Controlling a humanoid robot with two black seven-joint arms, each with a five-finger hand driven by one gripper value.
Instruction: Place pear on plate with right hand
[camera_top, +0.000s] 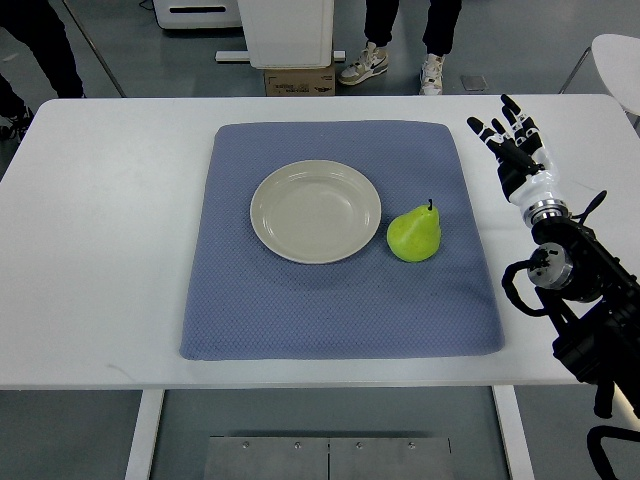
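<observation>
One empty plate (315, 211) sits left of center on the single blue mat (340, 240) that covers the middle of my white counter (100, 250), its shallow bowl bare and ready to receive. Just beside its right rim, not quite touching, lies the one pear (414, 235), green, resting on its side on the mat with the stem pointing up and away from me. I judge the mat is there to keep both from sliding. Farther right, off the mat and over bare counter, my right robot hand (512, 140) is raised with fingers spread and nothing in them, well apart from the pear. The arm comes in from the lower right edge, so the fruit lies within an easy reach inward. No grasp has begun; the task looks to be at its start. My left arm is out of view. Beyond the far edge of the counter, two pairs of a person's legs and shoes (395, 65) stand on the grey floor, beside a white cabinet base (288, 30).
</observation>
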